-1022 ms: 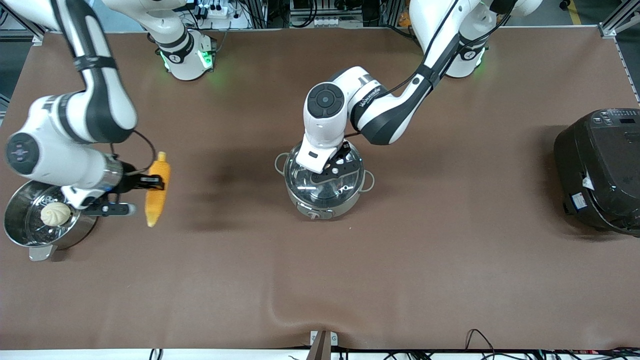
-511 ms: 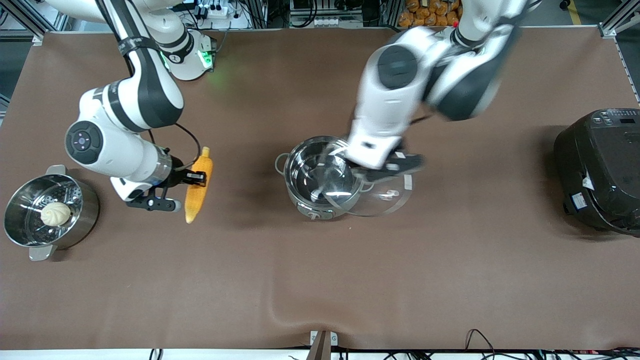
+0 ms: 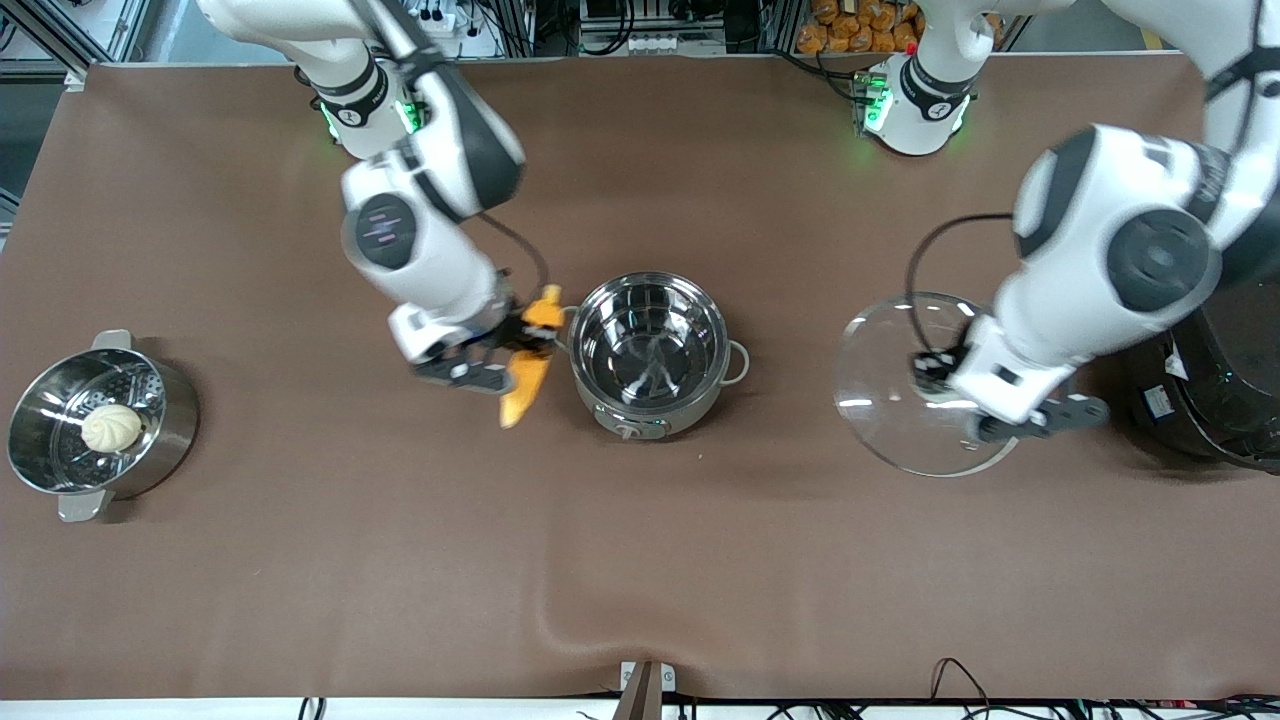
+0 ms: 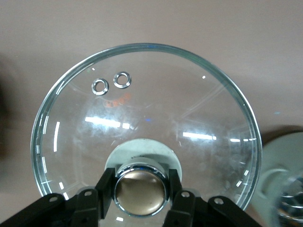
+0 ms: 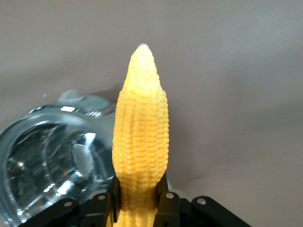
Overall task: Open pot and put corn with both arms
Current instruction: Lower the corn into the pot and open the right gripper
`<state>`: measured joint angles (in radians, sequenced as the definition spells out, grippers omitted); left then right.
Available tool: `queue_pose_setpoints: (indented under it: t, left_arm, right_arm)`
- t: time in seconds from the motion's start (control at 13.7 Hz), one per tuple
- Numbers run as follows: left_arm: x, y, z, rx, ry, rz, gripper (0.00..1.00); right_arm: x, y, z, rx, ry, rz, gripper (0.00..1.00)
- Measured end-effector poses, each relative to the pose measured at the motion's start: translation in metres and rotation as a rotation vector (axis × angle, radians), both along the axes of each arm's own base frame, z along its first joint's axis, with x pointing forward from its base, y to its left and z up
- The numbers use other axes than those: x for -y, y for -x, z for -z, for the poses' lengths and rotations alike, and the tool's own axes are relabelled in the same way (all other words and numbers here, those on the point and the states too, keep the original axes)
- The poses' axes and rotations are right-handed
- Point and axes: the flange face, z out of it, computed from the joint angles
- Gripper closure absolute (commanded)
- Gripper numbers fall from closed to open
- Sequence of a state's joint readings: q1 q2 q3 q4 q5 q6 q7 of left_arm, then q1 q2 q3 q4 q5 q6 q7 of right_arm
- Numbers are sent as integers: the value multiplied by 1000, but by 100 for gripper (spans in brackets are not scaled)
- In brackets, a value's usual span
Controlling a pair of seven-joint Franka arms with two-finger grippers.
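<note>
The steel pot [image 3: 650, 355] stands open in the middle of the table, and nothing shows inside it. My right gripper [image 3: 520, 350] is shut on the yellow-orange corn [image 3: 522, 395] and holds it in the air right beside the pot's rim, toward the right arm's end. In the right wrist view the corn [image 5: 141, 132] stands between the fingers [image 5: 165, 201], with the pot [image 5: 47, 161] next to it. My left gripper [image 3: 940, 375] is shut on the copper knob [image 4: 140, 191] of the glass lid [image 3: 890, 400], over the table between the pot and the black cooker.
A steel steamer pot [image 3: 60, 470] with a pale bun [image 3: 111, 428] in it stands at the right arm's end. A large black cooker [image 3: 1220, 340] stands at the left arm's end, close to the held lid.
My left gripper has lifted the lid off the pot and carried it toward the black cooker. My right gripper has brought the corn from near the steamer pot to the pot's rim.
</note>
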<state>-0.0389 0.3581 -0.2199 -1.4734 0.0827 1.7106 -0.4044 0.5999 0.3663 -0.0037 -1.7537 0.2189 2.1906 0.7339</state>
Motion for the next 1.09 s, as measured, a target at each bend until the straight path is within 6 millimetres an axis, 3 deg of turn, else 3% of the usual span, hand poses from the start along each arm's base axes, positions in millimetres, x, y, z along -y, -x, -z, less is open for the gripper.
queue_pose_setpoints:
  t: [0.22, 0.51, 0.58, 0.66, 0.73, 0.8, 1.09]
  left_arm:
    - [-56, -3, 43, -19, 10, 5, 100]
    - [-79, 21, 119, 77, 33, 53, 100]
    - [-80, 32, 137, 90, 35, 58, 100]
    - [-80, 42, 152, 94, 36, 61, 100]
    - [-79, 52, 165, 99, 38, 64, 100]
    - [-79, 59, 176, 109, 42, 66, 100]
    - [-78, 84, 213, 145, 40, 95, 100]
  right_arm:
    - [-37, 21, 15, -16, 7, 18, 100]
    - [-68, 21, 24, 33, -32, 83, 100]
    - [-77, 21, 28, 59, -53, 106, 89]
    - [-82, 22, 32, 69, -61, 113, 51]
    - [-84, 22, 37, 70, -61, 116, 20]
    - [-85, 21, 39, 68, -60, 119, 0]
    - [-82, 18, 39, 82, -31, 102, 0]
